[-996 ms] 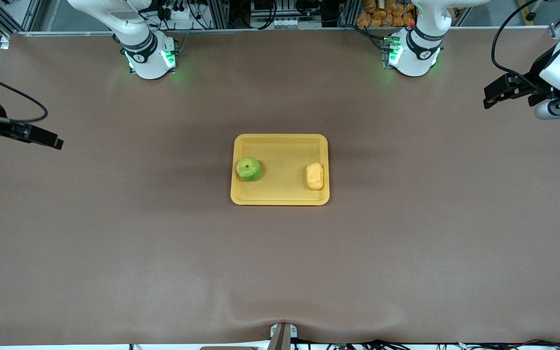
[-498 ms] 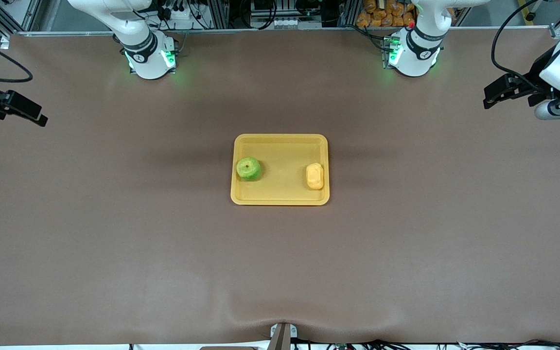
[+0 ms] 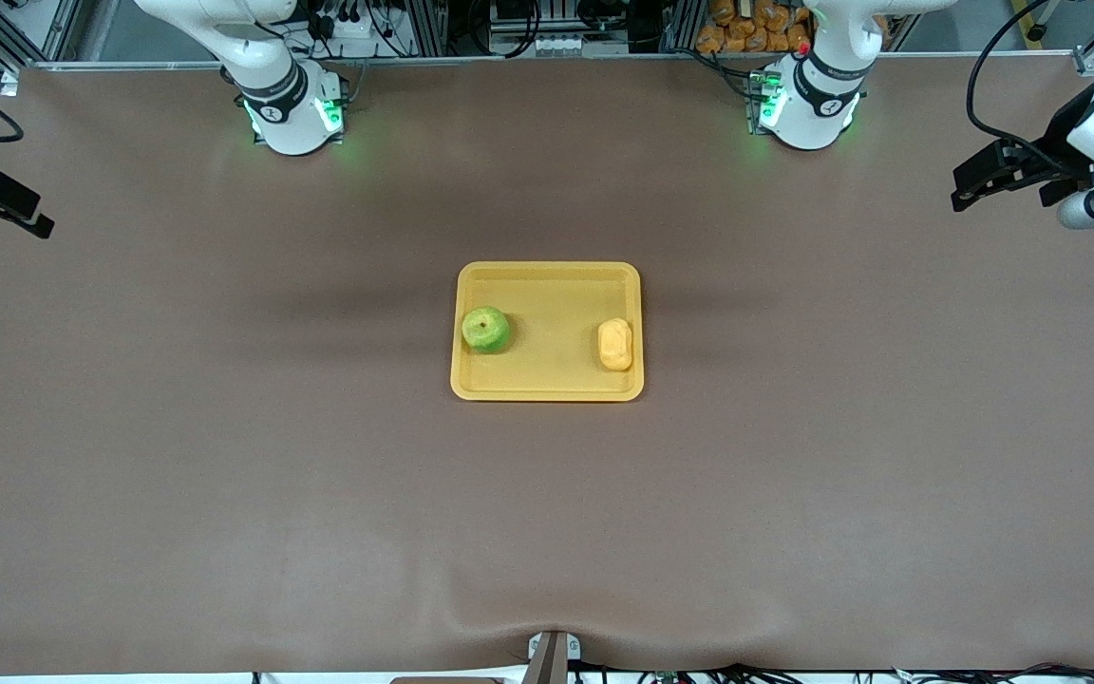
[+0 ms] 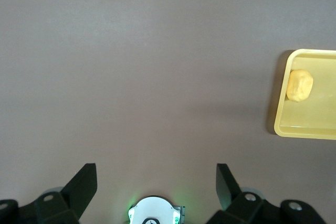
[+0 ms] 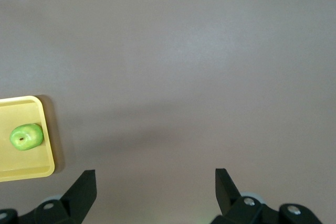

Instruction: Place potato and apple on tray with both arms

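A: What do I log nearest the camera?

B: Bare brown table [image 3: 319, 532], cloth slightly puckered at its near edge. I see nothing else on it until mid-table.

A: And mid-table?

B: The tray [image 3: 547, 385], shallow yellow-orange plastic, rounded corners, raised rim, lying flat with its long side across the table. Both items sit in it, at about the same distance from the camera.

A: Describe them.

B: The apple [image 3: 485, 330]: round, bright green, a paler yellowish patch, dark stem dimple facing up. It rests against the rim at the right arm's end of the tray. The potato [image 3: 614, 344]: oblong, lumpy, smooth yellow-orange skin, close to the tray's own colour, a bit smaller than the apple. It lies beside the rim at the left arm's end. The two are well apart, with bare tray floor between.

A: Grippers?

B: From my station, the left gripper [image 3: 970, 185] hangs in the air over the table's edge at the left arm's end, fingers spread wide, nothing between them. The right gripper [image 3: 20, 214] is over the right arm's end, also wide and empty. Each wrist view shows its fingers [image 4: 84, 182] [image 5: 84, 187] parted over bare cloth, the tray off at the frame edge.

A: Farthest?

B: The two bases [image 3: 291, 119], white, lit green.
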Available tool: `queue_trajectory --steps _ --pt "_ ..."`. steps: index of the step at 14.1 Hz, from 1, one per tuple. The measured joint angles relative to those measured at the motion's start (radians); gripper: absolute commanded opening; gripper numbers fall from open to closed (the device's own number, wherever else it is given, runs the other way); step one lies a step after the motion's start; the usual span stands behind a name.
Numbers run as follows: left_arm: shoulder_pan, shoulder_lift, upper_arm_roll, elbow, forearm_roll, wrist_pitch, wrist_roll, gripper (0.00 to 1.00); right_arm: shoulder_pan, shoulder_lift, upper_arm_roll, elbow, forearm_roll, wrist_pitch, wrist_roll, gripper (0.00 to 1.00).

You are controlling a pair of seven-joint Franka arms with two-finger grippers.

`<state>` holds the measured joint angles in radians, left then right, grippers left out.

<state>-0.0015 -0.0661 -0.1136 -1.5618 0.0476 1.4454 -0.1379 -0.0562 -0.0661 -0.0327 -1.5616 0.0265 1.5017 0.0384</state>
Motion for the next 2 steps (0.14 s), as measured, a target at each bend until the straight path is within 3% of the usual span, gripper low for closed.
queue_trajectory --steps 2 --pt "0.000 0.000 0.000 0.002 0.000 0.000 0.000 1.00 0.002 0.003 0.011 0.011 0.000 0.000 -0.001 1.00"
